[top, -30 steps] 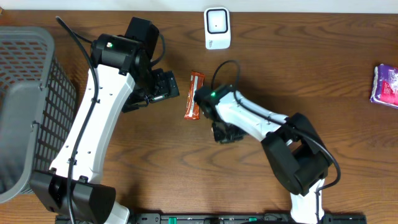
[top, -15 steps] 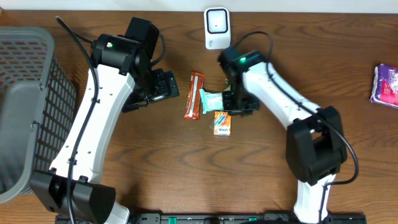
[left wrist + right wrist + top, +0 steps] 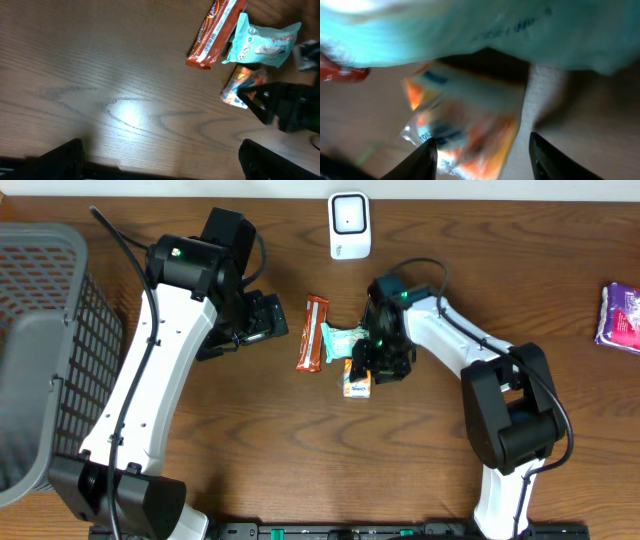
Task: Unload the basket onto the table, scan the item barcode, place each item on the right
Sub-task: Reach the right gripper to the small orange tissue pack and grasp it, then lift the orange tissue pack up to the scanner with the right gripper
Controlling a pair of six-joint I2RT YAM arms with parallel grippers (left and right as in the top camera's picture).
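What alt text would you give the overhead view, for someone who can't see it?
Seen from above, the right gripper stands with jaws apart over a small orange packet mid-table, beside a teal packet and a red-orange bar. The left gripper is open nearby; a white scanner sits at the far edge, a grey basket on the left.

Table [image 3: 250, 450]: dark brown, strong wood grain.
Bar wrapper [image 3: 316, 332]: orange-red, white barcode panel.
Pouch [image 3: 341, 338]: mint-teal, white print, red lettering.
Small packet [image 3: 356, 383]: orange with blue and white touches; print too blurred to read.
Scanner [image 3: 349, 225]: white, dark-edged window.
Basket [image 3: 60, 330]: grey mesh.
Far packet [image 3: 621, 315]: purple, possibly some white.
Left arm [image 3: 150, 380], right arm [image 3: 450, 345]: white shells, black joints.
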